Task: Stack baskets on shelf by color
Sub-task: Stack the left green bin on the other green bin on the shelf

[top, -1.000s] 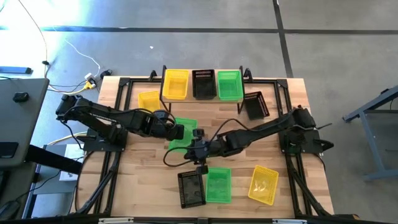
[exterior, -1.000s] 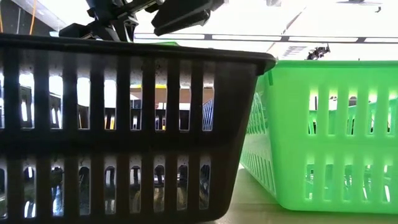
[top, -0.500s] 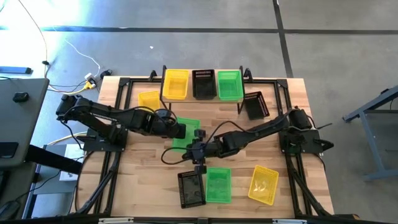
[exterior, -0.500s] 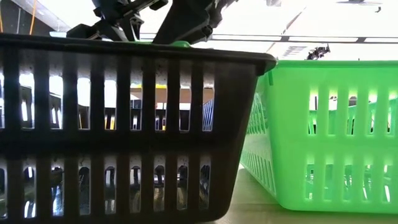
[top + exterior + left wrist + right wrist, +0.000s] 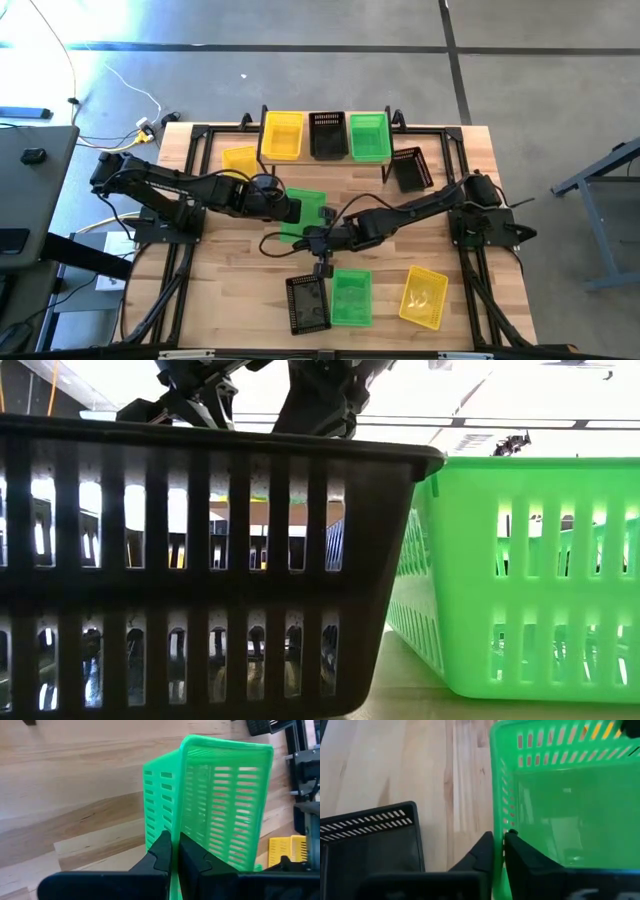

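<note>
The left gripper [image 5: 172, 851] held a green basket [image 5: 303, 213] at mid-table, its jaws nipped nearly shut on the basket's wall. The right gripper [image 5: 498, 845] pinched the rim of the same green basket [image 5: 560, 805]. The step in hand seemed to be passing the basket from the left gripper to the right; next it must be carried to the shelf [image 5: 268, 160] and nested in the green basket there [image 5: 369, 137]. Only the wrist views showed the grips; the high view showed the layout.
</note>
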{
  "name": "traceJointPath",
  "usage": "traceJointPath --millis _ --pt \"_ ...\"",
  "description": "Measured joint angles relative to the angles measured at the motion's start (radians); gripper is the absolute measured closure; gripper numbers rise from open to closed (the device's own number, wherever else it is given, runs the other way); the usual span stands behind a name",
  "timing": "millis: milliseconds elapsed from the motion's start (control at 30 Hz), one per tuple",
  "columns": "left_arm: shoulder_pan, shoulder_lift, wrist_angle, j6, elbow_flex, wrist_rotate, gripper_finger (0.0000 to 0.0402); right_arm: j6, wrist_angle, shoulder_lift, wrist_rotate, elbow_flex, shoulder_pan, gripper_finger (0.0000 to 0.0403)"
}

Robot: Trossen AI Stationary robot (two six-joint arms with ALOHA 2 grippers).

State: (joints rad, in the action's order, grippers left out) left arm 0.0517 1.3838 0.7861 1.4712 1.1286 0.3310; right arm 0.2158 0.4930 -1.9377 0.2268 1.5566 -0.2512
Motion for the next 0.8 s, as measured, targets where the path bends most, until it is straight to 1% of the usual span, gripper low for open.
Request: traceJointPath --millis 100,200,267,500,667,800 --pt "0.000 0.000 -0.009 -0.012 0.000 -0.001 0.0401 0.029 0.022 0.001 0.018 0.000 0.000 0.0398" --pt "0.000 0.000 -0.019 -0.025 0.000 0.003 0.0398 0.030 0.039 0.001 0.028 0.000 0.000 0.0400" --pt "0.000 0.000 -0.020 -0.017 0.000 0.002 0.0389 0.030 0.049 0.001 0.028 0.000 0.000 0.0400" --pt "0.005 0.000 -0.041 -0.016 0.002 -0.024 0.0329 0.057 0.076 -0.003 0.033 -0.001 -0.010 0.0403" --pt "0.002 0.000 -0.038 -0.039 0.002 -0.038 0.0285 0.107 0.155 -0.002 0.036 -0.001 -0.013 0.0403" --pt "0.003 0.000 -0.034 -0.071 0.002 -0.050 0.0262 0.109 0.217 0.016 0.032 -0.001 -0.032 0.0403"
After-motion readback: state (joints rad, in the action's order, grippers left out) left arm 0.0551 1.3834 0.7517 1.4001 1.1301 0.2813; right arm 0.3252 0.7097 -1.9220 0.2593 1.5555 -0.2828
